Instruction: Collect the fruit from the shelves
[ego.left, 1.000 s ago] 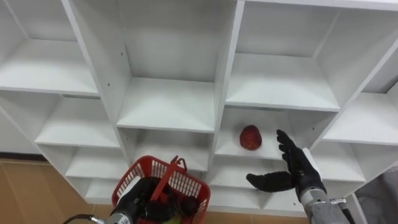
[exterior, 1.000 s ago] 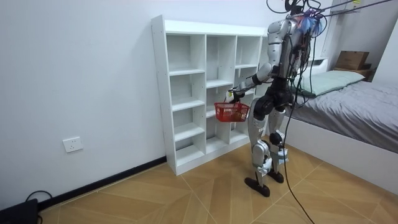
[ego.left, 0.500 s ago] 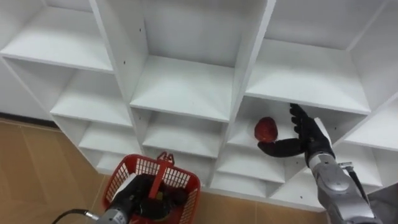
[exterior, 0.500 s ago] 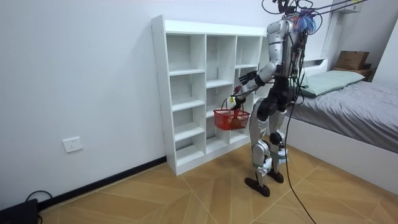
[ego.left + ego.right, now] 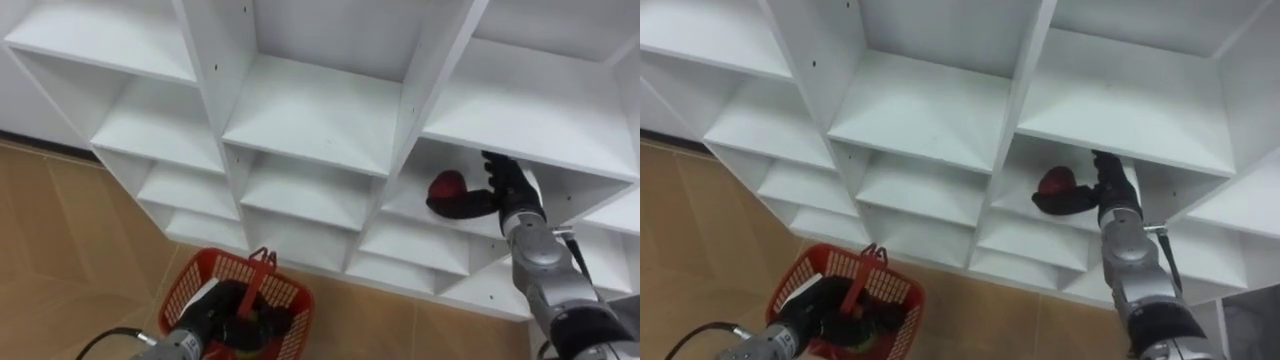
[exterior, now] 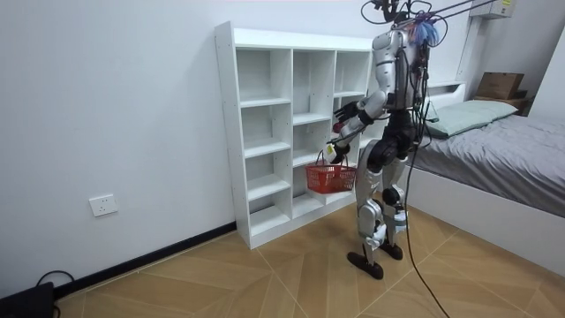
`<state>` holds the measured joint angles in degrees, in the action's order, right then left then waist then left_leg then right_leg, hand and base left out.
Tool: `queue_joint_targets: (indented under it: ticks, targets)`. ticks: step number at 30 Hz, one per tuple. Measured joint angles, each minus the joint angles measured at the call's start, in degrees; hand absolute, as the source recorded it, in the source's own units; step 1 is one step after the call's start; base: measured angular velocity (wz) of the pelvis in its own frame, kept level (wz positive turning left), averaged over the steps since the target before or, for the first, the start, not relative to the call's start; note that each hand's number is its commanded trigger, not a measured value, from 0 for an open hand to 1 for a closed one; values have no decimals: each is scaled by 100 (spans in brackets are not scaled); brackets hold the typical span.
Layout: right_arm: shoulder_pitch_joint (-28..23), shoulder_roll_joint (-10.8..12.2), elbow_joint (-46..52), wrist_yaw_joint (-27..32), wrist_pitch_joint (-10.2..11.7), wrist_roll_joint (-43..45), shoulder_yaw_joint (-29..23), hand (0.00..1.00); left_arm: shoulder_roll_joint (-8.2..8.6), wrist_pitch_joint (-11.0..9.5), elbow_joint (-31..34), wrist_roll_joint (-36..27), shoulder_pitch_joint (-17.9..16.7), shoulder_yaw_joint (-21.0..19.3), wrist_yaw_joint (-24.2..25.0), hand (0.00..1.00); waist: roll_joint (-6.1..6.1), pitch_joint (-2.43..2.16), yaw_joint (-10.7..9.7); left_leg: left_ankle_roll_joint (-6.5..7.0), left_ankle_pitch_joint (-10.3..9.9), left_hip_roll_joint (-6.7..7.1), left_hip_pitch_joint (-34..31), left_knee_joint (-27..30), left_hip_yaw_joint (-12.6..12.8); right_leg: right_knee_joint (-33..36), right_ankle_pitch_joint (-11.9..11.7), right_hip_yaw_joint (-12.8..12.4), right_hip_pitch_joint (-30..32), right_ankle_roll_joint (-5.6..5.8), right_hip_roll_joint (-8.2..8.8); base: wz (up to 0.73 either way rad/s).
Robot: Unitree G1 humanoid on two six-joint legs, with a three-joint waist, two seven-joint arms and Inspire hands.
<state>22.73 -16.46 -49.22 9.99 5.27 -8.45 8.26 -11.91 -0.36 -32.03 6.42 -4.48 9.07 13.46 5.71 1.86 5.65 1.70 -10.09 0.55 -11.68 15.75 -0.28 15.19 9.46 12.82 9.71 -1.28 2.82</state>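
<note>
A red fruit (image 5: 447, 184) lies in a cubby of the white shelf unit (image 5: 320, 110), right of the middle column. My right hand (image 5: 510, 190) reaches into that cubby. Its thumb lies under the fruit's front and its straight fingers stand just right of it. The hand is open. My left hand (image 5: 222, 312) is shut on the handle of a red basket (image 5: 285, 290), which hangs low in front of the lower shelves. Dark and greenish things lie in the basket, partly hidden by the hand. In the room view I stand facing the shelf unit (image 6: 265, 132) with the basket (image 6: 329, 179) at hip height.
The other cubbies in view are bare. Wooden floor (image 5: 60, 250) runs below the shelf unit. A bed (image 6: 494, 141) stands close behind me at the room view's right. A white wall (image 6: 115, 115) with a socket runs to the room view's left.
My right hand has gone forward into the cubby, from short of the fruit to right against it. The eye view has tipped downward, showing more floor. The basket stays in my left hand.
</note>
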Motion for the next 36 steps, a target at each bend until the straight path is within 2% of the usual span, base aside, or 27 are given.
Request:
queue_joint_targets:
  ticks: [4, 13, 21, 26, 29, 36]
  targets:
    - [92, -1, 21, 120, 4, 9, 0, 0, -1, -2, -170, 4, 179, 134, -22, 100, 10, 4, 67, 20, 32, 22, -193, 6, 27, 71, -1, -11, 239, 1, 29, -3]
    - [227, -21, 51, 267, 14, -2, 0, 0, 5, -1, -404, 3, 209, 146, -50, 100, -28, 4, 103, 19, 36, 19, -380, 11, 6, 59, -1, 23, 399, 1, 28, 1]
    - [329, -96, 45, 363, 49, -7, 7, 0, 65, 0, -579, 1, 250, 190, -158, 100, -227, 1, 110, 19, 43, 23, -406, 12, 26, 115, 2, 2, 464, 3, 41, -1]
    - [333, -186, 39, 363, 49, 4, 15, 0, 114, 5, -850, -4, 427, 266, -168, 100, -220, 5, 116, 31, 99, 27, -503, 6, 150, 330, 14, -30, 693, 2, 89, -7]
    - [324, -190, -7, 365, 32, 5, 76, 0, 120, 5, -886, -4, 460, 329, -181, 100, -219, 6, 73, 41, 120, 41, -551, 26, 152, 358, 13, -11, 745, 0, 112, -6]
    - [322, -192, -463, 345, -38, 6, 184, 0, 123, 6, -998, -17, 604, 422, -201, 100, -205, 14, 109, 51, 142, 36, -704, 91, 203, 377, -7, -57, 883, -29, 120, -2]
